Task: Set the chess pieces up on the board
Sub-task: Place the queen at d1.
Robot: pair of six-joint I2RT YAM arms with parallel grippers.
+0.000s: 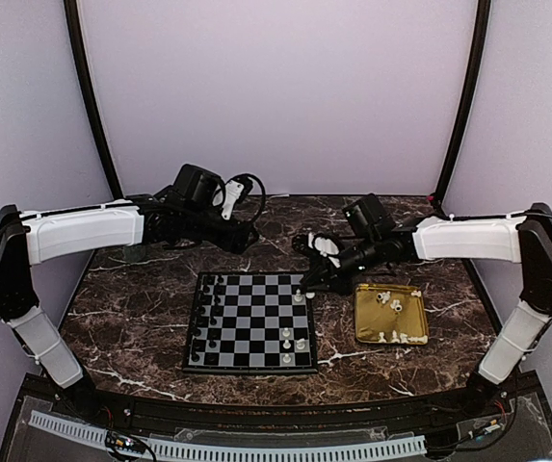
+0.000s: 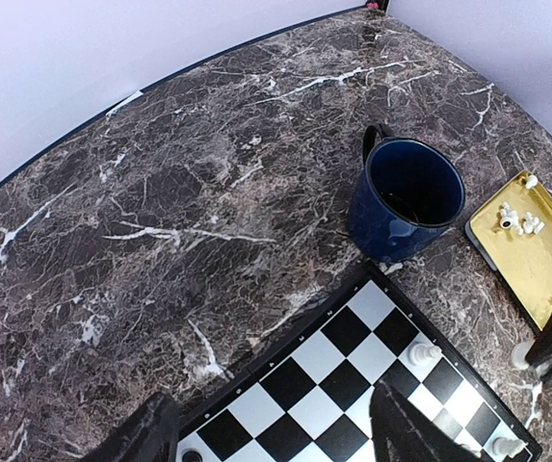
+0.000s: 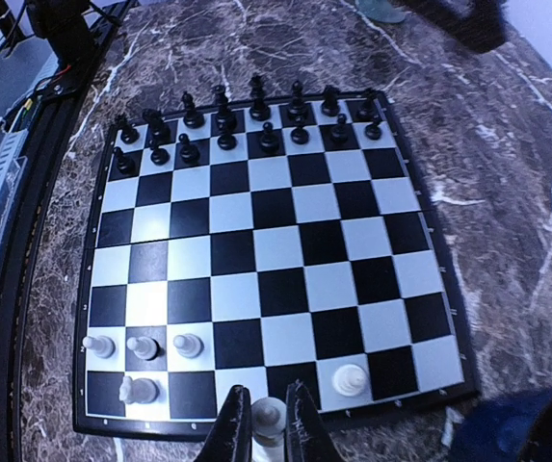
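Observation:
The board (image 1: 256, 318) lies at the middle of the table, seen also in the right wrist view (image 3: 285, 245) and the left wrist view (image 2: 343, 380). Several cream-white chess pieces (image 3: 143, 346) stand on its near rows, one of them apart (image 3: 351, 378). My right gripper (image 3: 268, 390) is shut on a white piece (image 3: 269, 416) just above the board's edge row; from above it hangs at the board's far right corner (image 1: 306, 286). My left gripper (image 2: 276, 428) is open and holds nothing, over the board's far edge (image 1: 247, 239).
Black pieces (image 3: 247, 120) fill two rows on the board's left side (image 1: 208, 313). A gold tray (image 1: 372, 322) with several white pieces (image 1: 391, 303) lies right of the board. A dark blue mug (image 2: 406, 197) stands behind the board's far right corner, beside the tray (image 2: 536, 269).

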